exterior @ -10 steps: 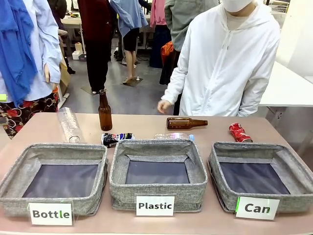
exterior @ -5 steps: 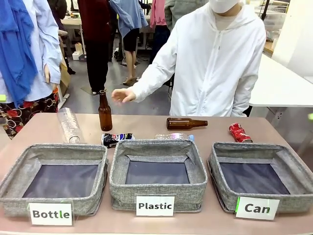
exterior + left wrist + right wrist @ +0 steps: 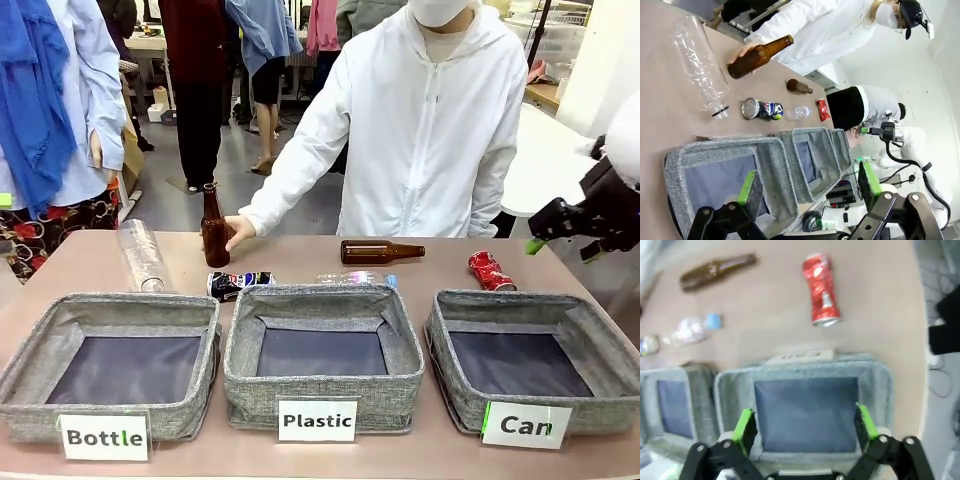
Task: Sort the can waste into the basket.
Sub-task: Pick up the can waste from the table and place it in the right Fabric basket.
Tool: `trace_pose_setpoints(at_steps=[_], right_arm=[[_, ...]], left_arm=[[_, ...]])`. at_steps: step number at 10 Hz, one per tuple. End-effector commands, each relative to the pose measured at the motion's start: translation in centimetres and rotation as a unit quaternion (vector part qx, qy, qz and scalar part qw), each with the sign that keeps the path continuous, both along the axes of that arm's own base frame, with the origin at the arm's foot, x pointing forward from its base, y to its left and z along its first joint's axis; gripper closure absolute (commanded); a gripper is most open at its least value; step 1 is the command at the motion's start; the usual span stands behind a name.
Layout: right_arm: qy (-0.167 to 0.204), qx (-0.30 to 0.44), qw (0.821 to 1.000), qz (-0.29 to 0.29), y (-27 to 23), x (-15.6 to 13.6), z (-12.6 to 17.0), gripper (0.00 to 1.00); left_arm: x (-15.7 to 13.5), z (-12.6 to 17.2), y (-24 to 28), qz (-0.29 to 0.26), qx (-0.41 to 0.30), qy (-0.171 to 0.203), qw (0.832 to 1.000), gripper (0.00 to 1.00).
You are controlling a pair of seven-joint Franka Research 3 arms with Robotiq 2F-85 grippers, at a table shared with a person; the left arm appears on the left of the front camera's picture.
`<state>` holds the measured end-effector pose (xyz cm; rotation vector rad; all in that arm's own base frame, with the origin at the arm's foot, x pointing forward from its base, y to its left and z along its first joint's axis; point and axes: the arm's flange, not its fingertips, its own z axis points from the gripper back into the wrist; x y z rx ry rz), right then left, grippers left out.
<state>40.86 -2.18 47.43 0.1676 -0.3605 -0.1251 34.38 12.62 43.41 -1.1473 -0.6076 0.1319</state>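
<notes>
The right gripper (image 3: pixel 805 422) is holding its jaws wide apart, with nothing between the green pads. It is hovering over the basket (image 3: pixel 805 361), whose dark floor is lying directly below the fingers. In the front view, the white front card (image 3: pixel 526 425) on this basket's near wall is reading "Can". Just beyond the basket's far wall from the gripper, the red can (image 3: pixel 821 290) is lying crushed on its side on the counter (image 3: pixel 765 305), clear of the wall. Its print is too blurred to read. Farther out and off to one side, a brown bottle (image 3: pixel 715 271) is lying flat. A small clear bottle (image 3: pixel 690 330) with a blue cap is resting beside the neighbouring basket.

The left gripper (image 3: pixel 807 180) is also standing wide open and empty. It is hanging out to the left of the end basket (image 3: pixel 775 170). In the front view, this basket is carrying a "Bottle" card (image 3: pixel 104 436), and the middle basket (image 3: pixel 320 295) is carrying a "Plastic" card (image 3: pixel 317 420). Just past the end basket's far wall from this gripper, the dark can (image 3: pixel 762 108) is lying on its side with its silver end showing. Its white and red lettering cannot be read. Beyond it, a large clear bottle (image 3: pixel 700 65) is lying on the counter. In the front view, a person's hand (image 3: pixel 240 230) is resting against an upright brown bottle (image 3: pixel 212 215). Both cans are lying outside the basket.
</notes>
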Motion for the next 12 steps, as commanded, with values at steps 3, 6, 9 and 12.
trace_pose_setpoints(at_steps=[3,6,9,12], right_arm=[[0.008,-0.038,0.999,0.007,0.7,-0.1,0.0,0.0],[0.032,-0.06,0.997,0.043,1.2,6.1,-0.6,0.0],[0.077,-0.054,0.994,0.062,2.7,12.3,-4.5,0.0],[0.114,-0.057,0.991,0.046,2.6,15.8,-7.7,0.0]], left_arm=[[-0.1,0.0,0.0,-0.002,-0.002,-0.007,1.0,0.0],[-0.1,0.0,0.0,-0.002,-0.002,-0.007,1.0,0.0],[0.0,0.0,0.0,0.0,0.0,0.0,1.0,0.0],[-9.0,13.4,8.1,0.09,0.049,-0.166,0.981,0.0]])
